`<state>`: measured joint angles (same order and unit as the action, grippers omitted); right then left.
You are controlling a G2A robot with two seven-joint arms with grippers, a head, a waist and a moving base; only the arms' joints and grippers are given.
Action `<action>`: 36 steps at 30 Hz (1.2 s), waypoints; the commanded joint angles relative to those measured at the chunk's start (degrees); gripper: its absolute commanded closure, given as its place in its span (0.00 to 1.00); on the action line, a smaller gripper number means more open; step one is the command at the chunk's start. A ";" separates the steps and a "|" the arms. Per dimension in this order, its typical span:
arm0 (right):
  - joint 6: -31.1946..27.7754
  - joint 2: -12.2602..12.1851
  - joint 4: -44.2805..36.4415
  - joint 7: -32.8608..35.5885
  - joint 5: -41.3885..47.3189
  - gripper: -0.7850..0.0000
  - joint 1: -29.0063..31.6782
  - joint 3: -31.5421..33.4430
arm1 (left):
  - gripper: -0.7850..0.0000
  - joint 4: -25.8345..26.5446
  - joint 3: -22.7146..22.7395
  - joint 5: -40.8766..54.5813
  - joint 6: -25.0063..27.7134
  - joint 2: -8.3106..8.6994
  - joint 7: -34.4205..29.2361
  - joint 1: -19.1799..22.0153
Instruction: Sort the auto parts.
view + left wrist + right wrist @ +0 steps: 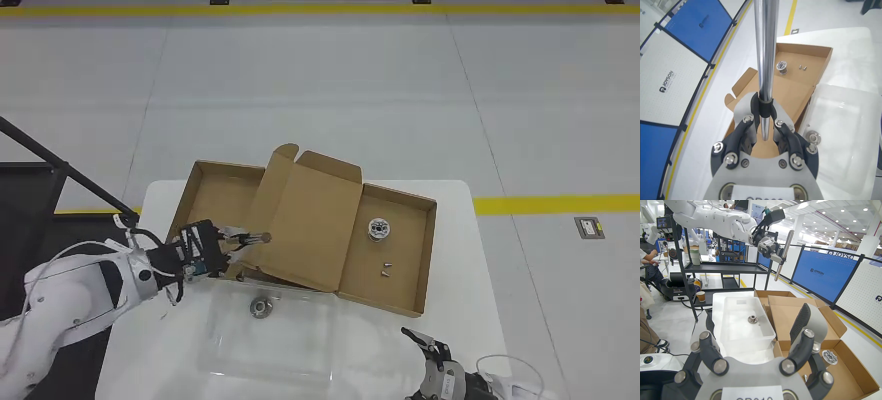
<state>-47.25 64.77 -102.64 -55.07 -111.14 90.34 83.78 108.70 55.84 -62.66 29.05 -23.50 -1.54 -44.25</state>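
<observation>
My left gripper [763, 111] is shut on a long shiny metal rod [765, 47], held high above the left end of the cardboard box [405, 215]; the same gripper [780, 257] and rod [784, 251] stand far off in the right wrist view. A round flange [261, 306] lies in the clear plastic bin [300, 368]. A round toothed part [378, 228] and two small screws [386, 267] lie in the box's right compartment. My right gripper [757, 321] is open with nothing between its fingers, held well above the table's near right corner.
The box's lid flap [305, 225] lies across its middle. A black shelf cart [723, 268] with a cup and a bottle stands beyond the table's left end. Blue and white barrier panels [827, 273] run behind the table.
</observation>
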 commanded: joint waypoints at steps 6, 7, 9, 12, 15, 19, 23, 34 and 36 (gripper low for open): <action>0.00 0.00 0.00 0.00 0.00 0.00 0.00 0.00 | 1.00 -8.95 -1.57 14.46 -8.04 -3.11 -14.70 4.10; 0.00 0.00 0.00 0.00 0.00 0.00 0.00 0.00 | 1.00 -10.25 -2.29 16.62 -8.71 -3.83 -16.48 5.23; 0.00 0.00 0.00 0.00 0.00 0.00 0.00 0.00 | 1.00 -14.05 -4.12 20.61 -8.67 -5.32 -20.22 7.47; 0.00 0.00 0.00 0.00 0.00 0.00 0.00 0.00 | 1.00 -18.37 -7.62 20.57 -11.50 -7.79 -27.29 11.51; 0.00 0.00 0.00 0.00 0.00 0.00 0.00 0.00 | 1.00 -18.37 -7.62 20.57 -11.50 -7.79 -27.29 11.51; 0.00 0.00 0.00 0.00 0.00 0.00 0.00 0.00 | 1.00 -18.37 -7.62 20.57 -11.50 -7.79 -27.29 11.51; 0.00 0.00 0.00 0.00 0.00 0.00 0.00 0.00 | 1.00 -18.88 -7.55 19.72 -13.41 -7.92 -27.41 11.19; 0.00 0.00 0.00 0.00 0.00 0.00 0.00 0.00 | 1.00 -37.21 -19.03 20.95 -19.13 -17.99 -34.54 21.79; 0.00 0.00 0.00 0.00 0.00 0.00 0.00 0.00 | 1.00 -40.86 -21.36 21.08 -18.84 -20.38 -34.30 24.05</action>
<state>-47.25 64.77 -102.64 -55.07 -111.14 90.34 83.78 70.18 35.84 -41.57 10.18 -42.53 -36.06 -21.47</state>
